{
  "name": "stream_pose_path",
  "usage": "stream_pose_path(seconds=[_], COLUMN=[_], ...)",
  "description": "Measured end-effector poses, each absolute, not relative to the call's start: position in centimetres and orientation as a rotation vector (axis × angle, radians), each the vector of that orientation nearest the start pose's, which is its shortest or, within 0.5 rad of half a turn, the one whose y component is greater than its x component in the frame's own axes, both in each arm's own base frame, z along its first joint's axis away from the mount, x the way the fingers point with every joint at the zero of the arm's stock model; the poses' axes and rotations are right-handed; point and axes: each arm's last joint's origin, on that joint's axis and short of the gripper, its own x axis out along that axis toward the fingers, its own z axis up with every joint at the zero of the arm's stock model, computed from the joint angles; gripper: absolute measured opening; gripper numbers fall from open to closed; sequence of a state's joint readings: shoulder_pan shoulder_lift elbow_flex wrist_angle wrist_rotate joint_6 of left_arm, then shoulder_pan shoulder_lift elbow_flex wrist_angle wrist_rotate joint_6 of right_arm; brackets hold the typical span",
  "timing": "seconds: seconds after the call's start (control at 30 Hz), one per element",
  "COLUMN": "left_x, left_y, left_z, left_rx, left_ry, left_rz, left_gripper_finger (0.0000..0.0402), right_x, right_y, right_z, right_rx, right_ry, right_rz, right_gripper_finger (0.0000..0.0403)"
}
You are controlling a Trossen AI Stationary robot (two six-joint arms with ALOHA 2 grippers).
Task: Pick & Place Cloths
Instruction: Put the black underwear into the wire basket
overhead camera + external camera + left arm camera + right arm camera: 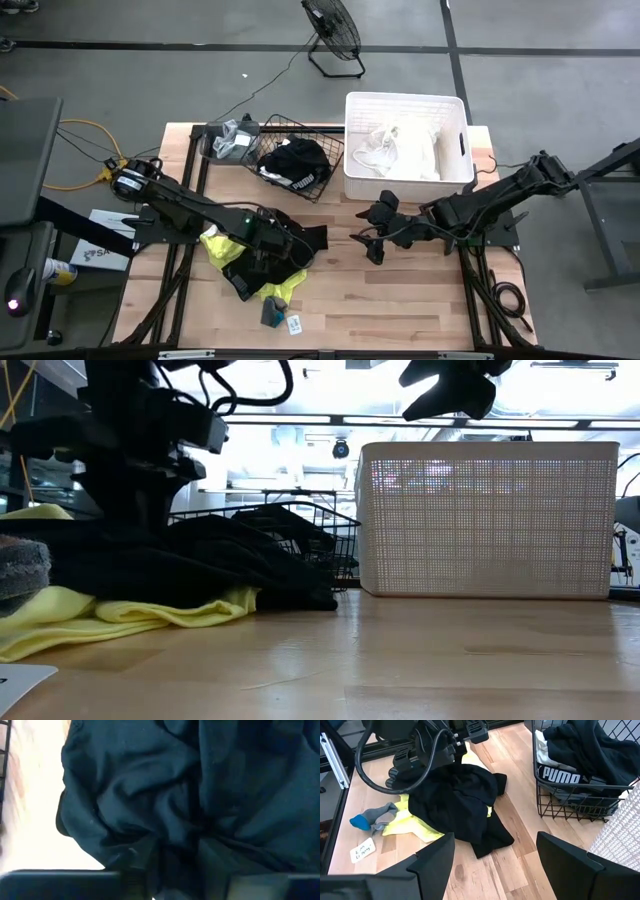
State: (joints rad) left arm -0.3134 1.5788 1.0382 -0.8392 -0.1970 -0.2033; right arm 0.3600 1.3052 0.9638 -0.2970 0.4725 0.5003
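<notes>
Fabric fills the left wrist view almost completely: a crumpled black cloth [165, 795] pressed right up against the camera, with the left gripper's dark fingers [140, 865] sunk into its folds, so whether they pinch it or only rest in it I cannot tell. From above, the left gripper [262, 243] sits on that pile toward the front left of the light wooden table [400, 300]. Under the black cloth lies a neon yellow garment [222, 250], mostly covered, only its edges showing. Nearer the front edge lie a small grey and blue sock [271, 312] and a white paper tag [295, 324].

Bare wood lies open across the front right of the table. The right gripper [372, 238] hangs above the middle, clear of everything, its jaws spread wide and holding nothing.

Farther back, a black wire basket [318, 160] holds dark clothes, one with white lettering [560, 774]; what lies beneath them is hidden. Beside it, at the back right, a white perforated plastic tub [405, 102] holds white cloth [405, 150]. At the back left corner lies a grey crumpled garment [232, 140].
</notes>
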Motion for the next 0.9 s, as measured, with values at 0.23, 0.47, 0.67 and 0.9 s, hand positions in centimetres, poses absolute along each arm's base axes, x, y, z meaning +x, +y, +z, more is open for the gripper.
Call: stream_pose_path(seconds=[0.23, 0.47, 0.67, 0.9], left_x=[26.9, 27.2, 27.7, 27.8], left_y=[-8.1, -8.2, -8.4, -8.3], left_z=[19.8, 21.9, 25.9, 31.1], left_rx=[0.169, 0.165, 0.165, 0.186], left_ry=[1.332, 1.342, 1.339, 1.298], left_rz=[0.045, 0.052, 0.058, 0.092], left_gripper_finger=[0.0010, 0.0003, 0.0002, 0.0001], right_x=[26.4, 26.4, 26.4, 26.4], right_y=[8.5, 8.5, 8.5, 8.5], right_z=[27.7, 27.7, 27.7, 27.7], right_rx=[0.228, 0.227, 0.227, 0.227], right_ry=[0.539, 0.539, 0.540, 0.541], right_rz=[-0.250, -0.250, -0.250, -0.250], right_gripper_finger=[0.0275, 0.0275, 0.0275, 0.0275])
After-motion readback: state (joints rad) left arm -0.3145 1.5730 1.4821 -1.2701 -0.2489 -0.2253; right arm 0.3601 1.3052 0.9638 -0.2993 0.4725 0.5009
